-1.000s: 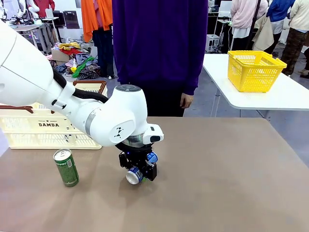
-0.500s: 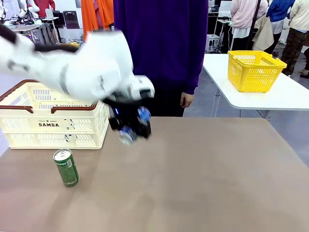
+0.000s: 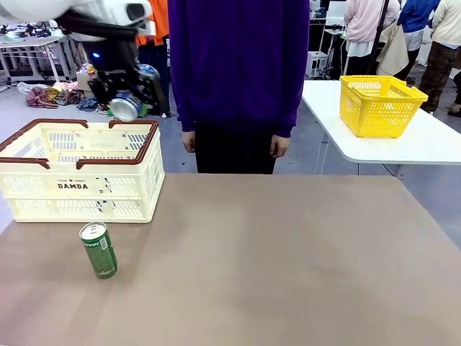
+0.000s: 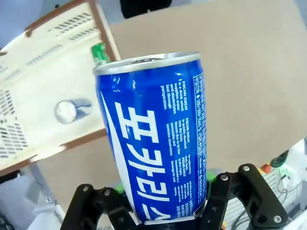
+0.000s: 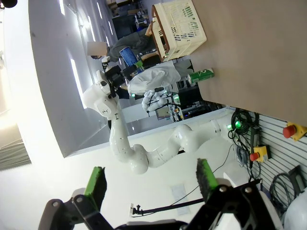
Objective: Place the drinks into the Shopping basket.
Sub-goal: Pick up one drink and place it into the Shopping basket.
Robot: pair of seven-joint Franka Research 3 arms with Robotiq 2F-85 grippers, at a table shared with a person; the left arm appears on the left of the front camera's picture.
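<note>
brown table (image 3: 288,274) is spread across the foreground | person in purple sweater (image 3: 241,65) is stood at its far edge | yellow basket (image 3: 380,107) is set on a white side table (image 3: 425,148) (far right) | clothes (image 3: 54,96) are heaped on the floor behind

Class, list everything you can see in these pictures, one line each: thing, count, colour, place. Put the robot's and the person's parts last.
Blue can: one, blue with white lettering, held above the Shopping basket.
Green cans: two, green with silver top, one upright on the brown table before the basket, one inside the basket.
Second bluish can: one, silver end, apparently lying inside the basket.
Shopping basket: one, cream-white with reddish-brown rim, table's far left.
Yellow basket: one, yellow, on the white side table.
Person: one, purple top, standing at the far side.
Left gripper: one, black, fingers shut on the blue can.
Right gripper: one, black with green pads, fingers open.
</note>
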